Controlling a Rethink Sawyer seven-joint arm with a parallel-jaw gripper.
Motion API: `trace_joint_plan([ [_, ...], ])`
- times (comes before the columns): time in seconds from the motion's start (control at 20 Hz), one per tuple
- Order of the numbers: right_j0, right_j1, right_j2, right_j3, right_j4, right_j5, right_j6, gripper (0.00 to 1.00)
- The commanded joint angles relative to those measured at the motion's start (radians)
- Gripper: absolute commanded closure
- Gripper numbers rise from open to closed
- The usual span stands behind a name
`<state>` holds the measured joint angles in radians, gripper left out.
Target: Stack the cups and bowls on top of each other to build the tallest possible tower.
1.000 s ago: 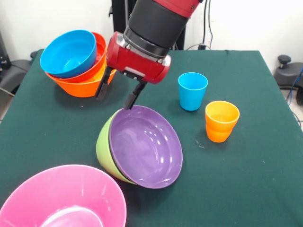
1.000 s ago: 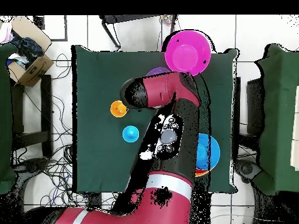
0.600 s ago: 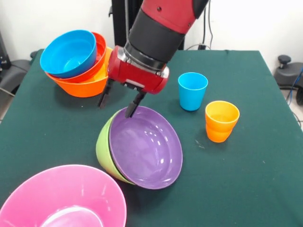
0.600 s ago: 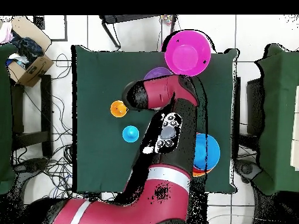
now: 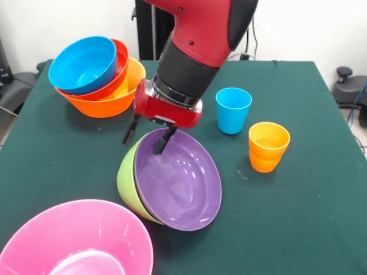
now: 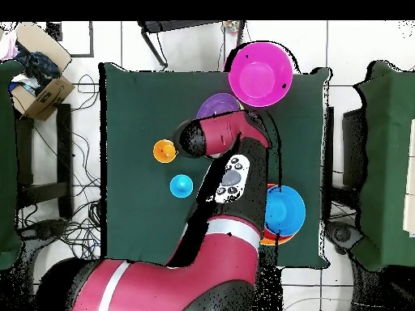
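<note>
Dark green cloth covers the counter [image 5: 298,217], which stands on a pale tiled floor strewn with cables. At its middle, a glossy purple plastic bowl [image 5: 178,180] sits nested in a lime green plastic bowl [image 5: 125,175], the pair tipped on its side with the opening facing the front camera. The red and black arm's claw [image 5: 147,138] is released, its two dark fingers spread across the pair's upper rim: one finger [image 5: 163,141] reaches down inside the purple bowl, the other [image 5: 129,133] hangs outside the green wall. Neither finger clearly presses the plastic.

At the counter's back corner stands the tower: a big orange plastic bowl [image 5: 109,100] as base, a red-orange bowl [image 5: 121,60] nested in it, and a blue bowl [image 5: 83,63] on top, tilted. Beside the arm on the other side stands an upright blue plastic cup [image 5: 233,110], and near it an orange cup [image 5: 268,146]. A large pink plastic bowl [image 5: 74,240] rests upright at the front edge, close to the green bowl.

Off the counter, in the overhead view, a cardboard box [image 6: 40,81] sits on the floor.
</note>
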<state>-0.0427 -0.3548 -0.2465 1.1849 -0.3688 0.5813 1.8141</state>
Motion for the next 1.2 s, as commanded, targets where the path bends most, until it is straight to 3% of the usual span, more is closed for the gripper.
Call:
trace_joint_plan([
  [0.05,0.004,0.030,0.041,0.029,0.014,-0.061,0.160,0.00],
  [0.7,-0.020,0.064,0.025,0.019,0.001,-0.127,0.133,0.00],
  [1.05,-0.052,0.034,0.068,0.068,0.026,-0.175,0.122,0.00],
  [1.1,-0.060,0.028,0.078,0.078,0.032,-0.183,0.120,1.00],
  [1.2,-0.071,0.010,0.080,0.087,0.014,-0.228,0.102,1.00],
])
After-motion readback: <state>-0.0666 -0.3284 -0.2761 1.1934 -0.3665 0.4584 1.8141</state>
